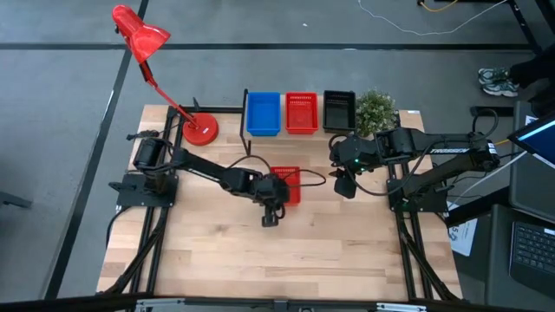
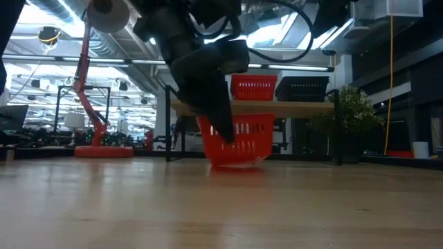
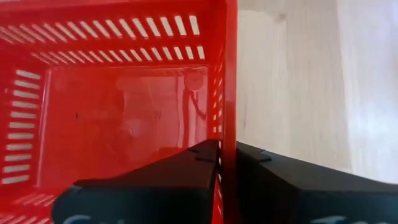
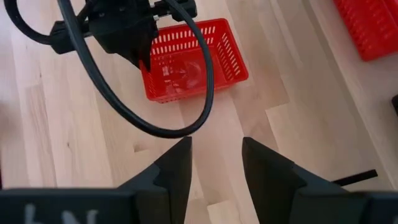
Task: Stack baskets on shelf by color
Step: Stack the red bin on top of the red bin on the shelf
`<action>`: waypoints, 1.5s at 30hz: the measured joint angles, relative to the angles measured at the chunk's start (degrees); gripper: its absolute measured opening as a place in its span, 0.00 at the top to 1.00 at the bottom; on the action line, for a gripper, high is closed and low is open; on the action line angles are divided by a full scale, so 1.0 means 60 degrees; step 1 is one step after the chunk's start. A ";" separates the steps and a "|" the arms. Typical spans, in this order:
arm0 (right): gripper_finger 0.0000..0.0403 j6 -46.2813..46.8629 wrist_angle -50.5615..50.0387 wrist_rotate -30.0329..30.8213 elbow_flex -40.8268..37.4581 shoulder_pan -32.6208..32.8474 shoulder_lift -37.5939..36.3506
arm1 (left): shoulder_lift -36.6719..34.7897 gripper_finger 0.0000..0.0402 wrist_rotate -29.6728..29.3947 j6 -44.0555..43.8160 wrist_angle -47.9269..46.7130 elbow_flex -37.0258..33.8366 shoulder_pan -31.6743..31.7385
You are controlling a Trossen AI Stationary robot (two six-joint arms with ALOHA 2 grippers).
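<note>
A blue basket [image 1: 263, 113], a red basket [image 1: 302, 113] and a black basket [image 1: 339, 110] stand side by side on the shelf [image 2: 304, 107] at the table's far edge. My left gripper [image 1: 277, 201] is shut on another red basket [image 1: 286, 180] in the middle of the table, in front of the shelf. The low view shows this basket [image 2: 239, 142] slightly tilted, at or just above the tabletop. My right gripper [image 4: 216, 155] is open and empty, above the table to the basket's right. My left gripper holds the red basket by its near short wall [image 3: 227, 93], toward the left corner. One finger [image 3: 186, 165] is inside the basket and the other [image 3: 273, 171] outside. The fingers come from above, slanting down. Whether the basket's bottom touches the table, I cannot tell.
A red desk lamp [image 1: 200, 130] stands at the shelf's left and a small green plant [image 1: 375, 108] at its right. The bare wooden tabletop [image 1: 286, 260] stretches toward the near edge. A black cable [image 4: 186, 118] loops from the left arm over the table.
</note>
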 joint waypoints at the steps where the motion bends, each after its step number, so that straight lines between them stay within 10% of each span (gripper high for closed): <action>1: 0.65 0.0004 0.0000 0.0000 0.0000 -0.0003 0.0000 | -0.0018 0.96 0.0028 0.0040 -0.0114 0.0072 -0.0019; 11: 0.65 0.0033 0.0000 -0.0004 0.0000 0.0001 0.0000 | -0.0143 0.78 0.0242 0.0069 -0.1271 0.1099 -0.0078; 23: 0.65 0.0791 -0.0401 -0.0322 -0.0461 0.0375 -0.0004 | -0.2101 0.76 0.0158 0.0144 -0.8313 0.2317 -0.0432; 35: 0.65 0.0530 0.8474 -0.0453 -0.4145 0.1263 0.0347 | -0.5404 0.77 -0.0550 -0.1505 -0.9837 0.0220 -0.2028; 45: 0.65 -0.1045 0.9312 -0.0405 -0.2951 0.1396 0.3344 | -0.8524 0.77 -0.2219 -0.4488 -0.9754 -0.1627 -0.3265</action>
